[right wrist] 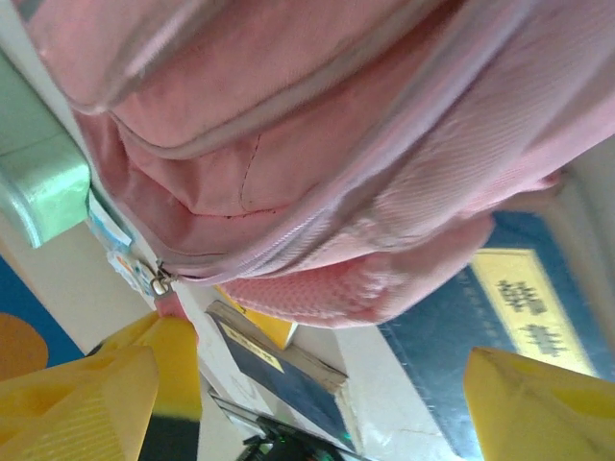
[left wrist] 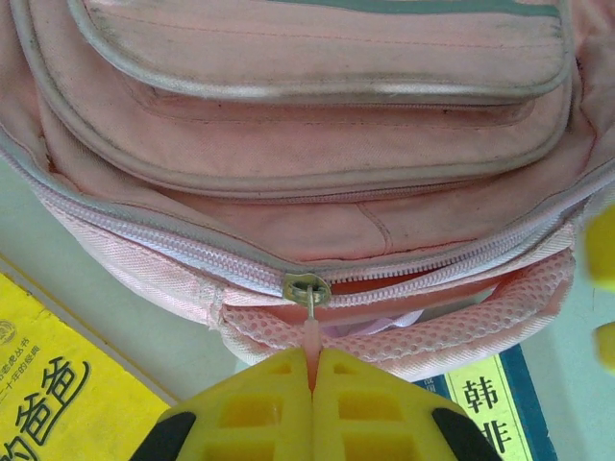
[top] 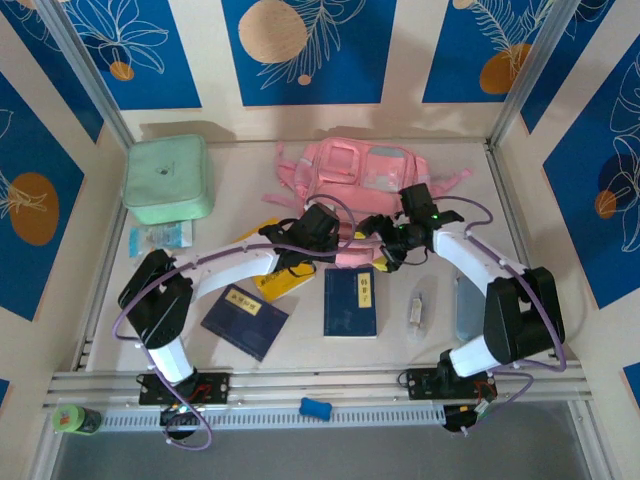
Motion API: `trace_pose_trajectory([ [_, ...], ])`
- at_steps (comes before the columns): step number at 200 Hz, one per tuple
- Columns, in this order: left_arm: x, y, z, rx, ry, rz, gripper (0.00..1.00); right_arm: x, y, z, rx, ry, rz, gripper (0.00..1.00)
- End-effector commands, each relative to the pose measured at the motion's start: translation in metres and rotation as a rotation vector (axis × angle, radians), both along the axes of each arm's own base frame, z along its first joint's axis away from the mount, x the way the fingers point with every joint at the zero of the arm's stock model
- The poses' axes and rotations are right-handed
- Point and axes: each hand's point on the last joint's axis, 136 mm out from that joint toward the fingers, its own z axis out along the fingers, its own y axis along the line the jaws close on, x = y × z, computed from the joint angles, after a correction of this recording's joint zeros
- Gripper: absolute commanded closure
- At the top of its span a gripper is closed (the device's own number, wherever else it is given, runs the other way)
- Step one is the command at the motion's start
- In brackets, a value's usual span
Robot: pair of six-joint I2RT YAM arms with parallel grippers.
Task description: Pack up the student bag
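Top view, bag: the student bag (top: 365,170) lies at the far middle of the table (top: 240,190), well apart from the mint green case (top: 167,178).
Top view, left to do: a blue book (top: 350,301), a second blue book (top: 244,320) and a yellow book (top: 283,280) lie out on the table in front of the bag. I see nothing packed.
Left wrist, grip: my left gripper (left wrist: 312,360) is pinched on the zip pull (left wrist: 309,331).
Left wrist, zip: it is parted to the right of the slider (left wrist: 306,288) and closed to the left. I judge the opening only begun.
Right wrist, grip: my right gripper (right wrist: 322,351) stands wide, clamping nothing, at the bag's near edge.
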Motion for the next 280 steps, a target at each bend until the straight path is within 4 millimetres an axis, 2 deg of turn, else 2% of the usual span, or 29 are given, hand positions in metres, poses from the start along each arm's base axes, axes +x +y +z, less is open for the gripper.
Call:
trace_pose_trajectory([
  [1, 0.008, -0.009, 0.012, -0.033, -0.009, -0.001, 1.00, 0.028, 0.009, 0.002, -0.057, -0.001, -0.128, 0.17],
  [24, 0.008, -0.011, 0.012, -0.032, -0.007, -0.010, 1.00, 0.041, 0.010, -0.024, -0.114, 0.056, -0.140, 0.21],
  [37, 0.008, -0.010, 0.012, -0.030, -0.008, -0.009, 1.00, 0.049, 0.011, -0.034, -0.136, 0.053, -0.132, 0.28],
  [56, 0.008, -0.009, 0.011, -0.026, -0.011, -0.014, 1.00, 0.057, 0.011, -0.039, -0.188, 0.033, -0.092, 0.50],
  [67, 0.007, -0.006, 0.009, -0.011, -0.012, -0.009, 1.00, 0.060, 0.013, -0.040, -0.216, 0.003, -0.048, 0.67],
  [93, 0.008, 0.002, 0.005, 0.022, -0.011, 0.011, 1.00, 0.059, 0.009, -0.039, -0.286, -0.048, 0.053, 1.00],
  [104, 0.007, 0.006, 0.002, 0.031, -0.009, 0.019, 1.00, 0.057, 0.006, -0.034, -0.315, -0.080, 0.096, 1.00],
  [127, 0.006, 0.024, -0.003, 0.086, -0.007, 0.058, 1.00, 0.049, -0.013, -0.023, -0.380, -0.127, 0.155, 1.00],
  [156, 0.009, 0.055, -0.011, 0.136, -0.004, 0.126, 1.00, 0.044, -0.034, 0.000, -0.325, -0.201, 0.182, 1.00],
  [183, 0.019, 0.075, -0.011, 0.119, -0.015, 0.170, 1.00, 0.040, -0.054, 0.017, -0.289, -0.236, 0.193, 1.00],
  [234, 0.064, 0.101, -0.013, 0.073, -0.033, 0.259, 1.00, 0.043, -0.068, 0.039, -0.220, -0.269, 0.208, 1.00],
  [254, 0.085, 0.115, -0.014, 0.075, -0.040, 0.310, 1.00, 0.043, -0.066, 0.047, -0.198, -0.289, 0.225, 1.00],
  [280, 0.117, 0.125, -0.009, 0.031, -0.060, 0.340, 1.00, 0.043, -0.058, 0.045, -0.164, -0.291, 0.237, 1.00],
])
